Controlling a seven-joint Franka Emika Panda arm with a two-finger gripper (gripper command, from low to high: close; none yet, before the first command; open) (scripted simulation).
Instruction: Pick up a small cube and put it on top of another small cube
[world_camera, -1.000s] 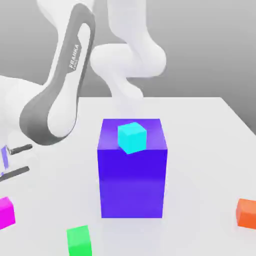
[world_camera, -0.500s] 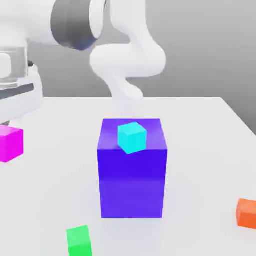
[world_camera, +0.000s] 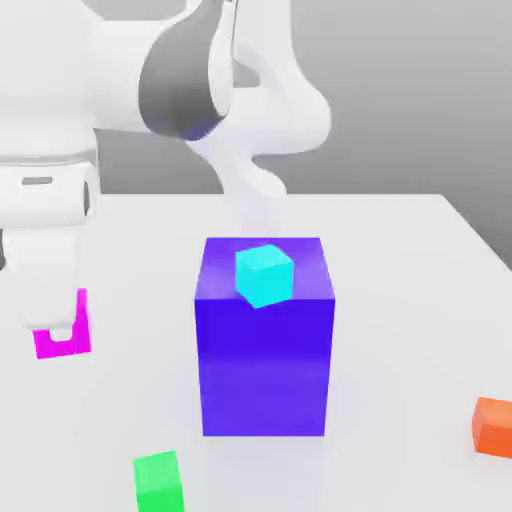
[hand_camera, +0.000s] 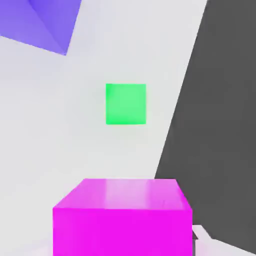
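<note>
At the exterior view's left, the white Franka arm (world_camera: 190, 80) bends over from its base behind the table, and its blocky white hand hangs straight down, raised off the surface. The gripper (world_camera: 62, 335) points at the table with its jaws closed on the small magenta cube (world_camera: 64, 330), which hangs in the air above the tabletop, well apart from everything else. From this side a white finger (world_camera: 55, 315) covers most of the cube's face, so only a pink strip along its lower edge and one side shows. In the hand view the same cube sits close under the camera, its top and one side plainly seen.

The white table (world_camera: 400, 300) is plain and glossy, with a grey wall behind it. In the middle stands a tall blue block (world_camera: 265, 370), and a small cyan cube (world_camera: 264, 275) rests on its top, near the front edge. A small green cube (world_camera: 158, 482) lies on the table in front of the block, toward the exterior view's left; in the hand view it sits on the white surface beyond the held cube. A small orange cube (world_camera: 493, 427) lies by the exterior view's right edge, cut off by the frame, and the green one is partly cropped too. A dark grey floor (hand_camera: 225, 125) shows past the table's edge in the hand view.
</note>
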